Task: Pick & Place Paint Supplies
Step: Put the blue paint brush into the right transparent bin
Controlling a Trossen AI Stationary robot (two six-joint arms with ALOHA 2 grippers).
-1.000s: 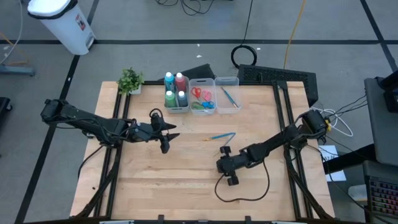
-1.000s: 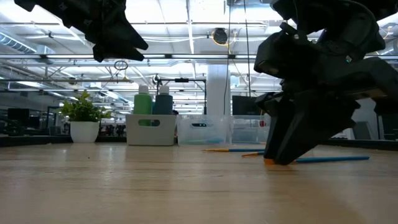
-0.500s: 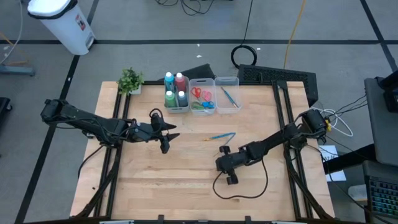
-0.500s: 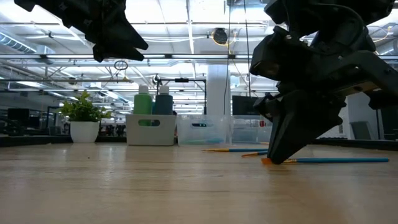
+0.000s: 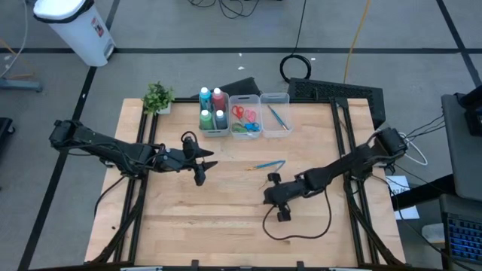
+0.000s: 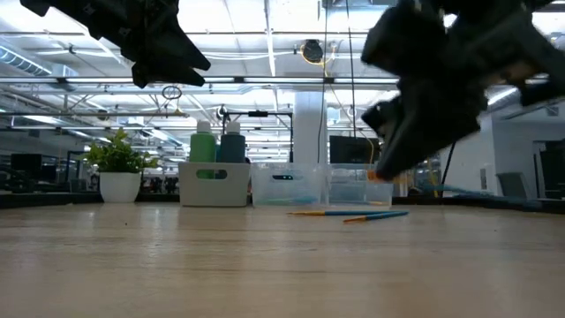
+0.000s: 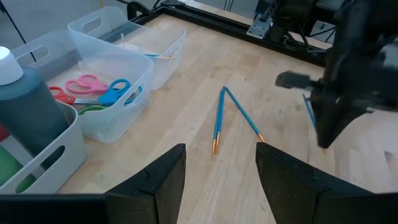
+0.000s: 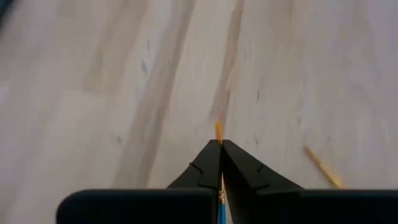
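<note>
A thin blue brush with an orange tip [image 8: 218, 134] is pinched between the closed fingers of the right gripper [image 6: 388, 172], held clear of the bench [image 5: 226, 218] a little right of its middle. Three more brushes [image 7: 233, 118] lie on the wood near the centre, meeting at one end. At the back edge, three bins [image 5: 260, 114] hold the paint bottles [image 5: 212, 108], scissors [image 7: 93, 90] and another brush. The left gripper [image 5: 202, 172] hovers left of centre, fingers apart and empty.
</note>
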